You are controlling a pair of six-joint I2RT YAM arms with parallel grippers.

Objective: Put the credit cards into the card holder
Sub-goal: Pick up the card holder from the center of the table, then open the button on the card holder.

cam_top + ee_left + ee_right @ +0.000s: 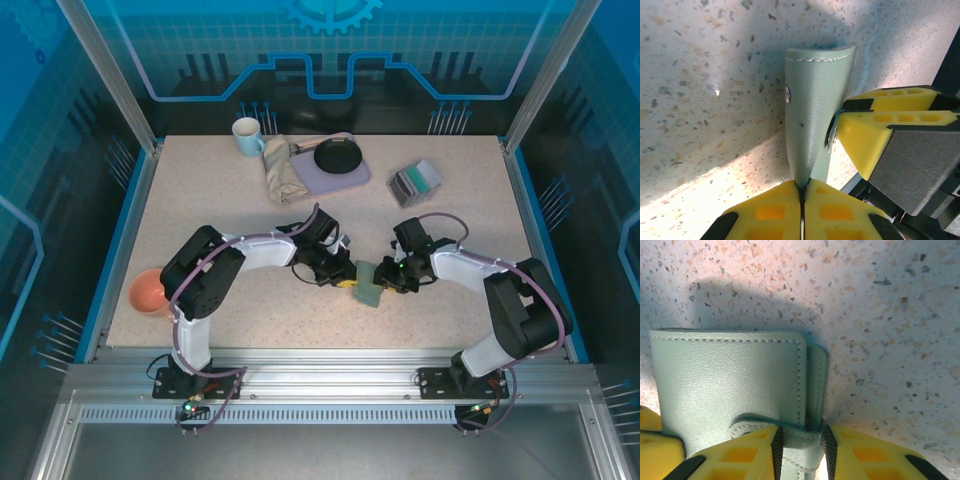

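Observation:
The grey-green card holder (368,285) stands on edge at mid-table between both grippers. My left gripper (347,277) is shut on one thin flap of it; in the left wrist view the flap (815,105) rises from my closed fingertips (802,187), with a metal snap on its side. My right gripper (388,277) is partly open at the wallet's small closure tab (799,440), with the stitched cover (730,375) spread to the left. The credit cards (418,180), teal and grey, stand in a small grey box at the back right.
At the back are a white mug (247,136), a crumpled beige cloth (283,172) and a lilac tray (352,178) with a black pan (336,155). An orange bowl (150,291) sits by the left edge.

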